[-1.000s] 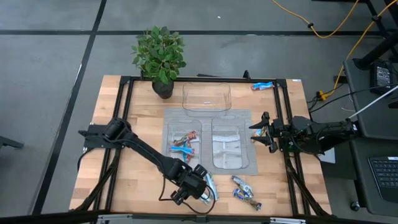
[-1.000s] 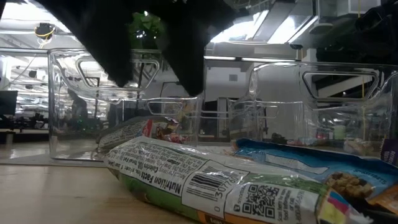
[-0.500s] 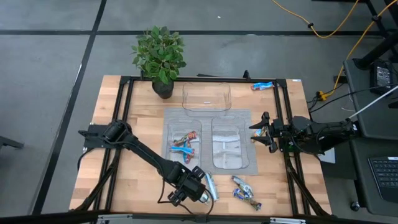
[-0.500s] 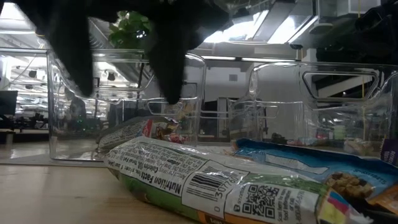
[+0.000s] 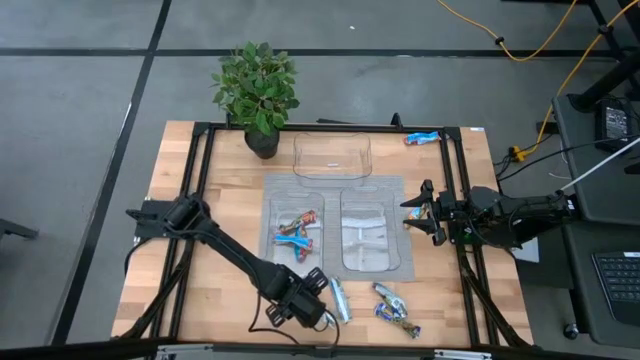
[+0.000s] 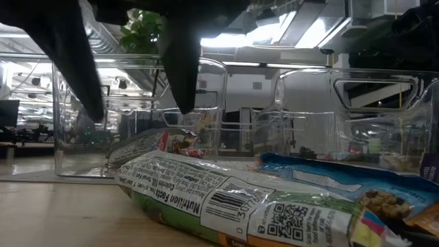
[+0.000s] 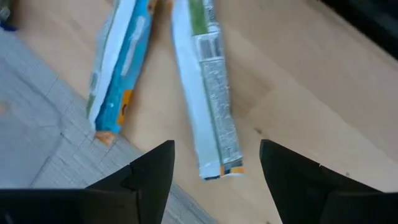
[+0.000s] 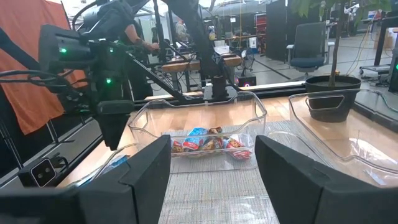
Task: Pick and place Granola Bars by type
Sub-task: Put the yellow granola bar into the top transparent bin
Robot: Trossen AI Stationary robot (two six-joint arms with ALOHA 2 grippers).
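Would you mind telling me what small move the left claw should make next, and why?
Probably straight down, then close: the left claw hangs open above the pale green granola bar, which lies flat on the wooden table between its fingers, ungrasped.

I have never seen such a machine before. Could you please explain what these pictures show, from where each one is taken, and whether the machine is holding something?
This is a robot with two dark arms at a wooden table; each arm ends in a two-finger gripper. One camera looks straight down from above, one sits at table height, and one rides on each wrist.

On a grey mat stand two clear trays, with a third just behind it. One tray holds bright blue and red granola bars. More bars lie loose at the near edge, and one in the far corner.

The left gripper hangs open over a pale green bar and holds nothing. The right gripper waits open and empty beside the mat. A potted plant stands at the back.
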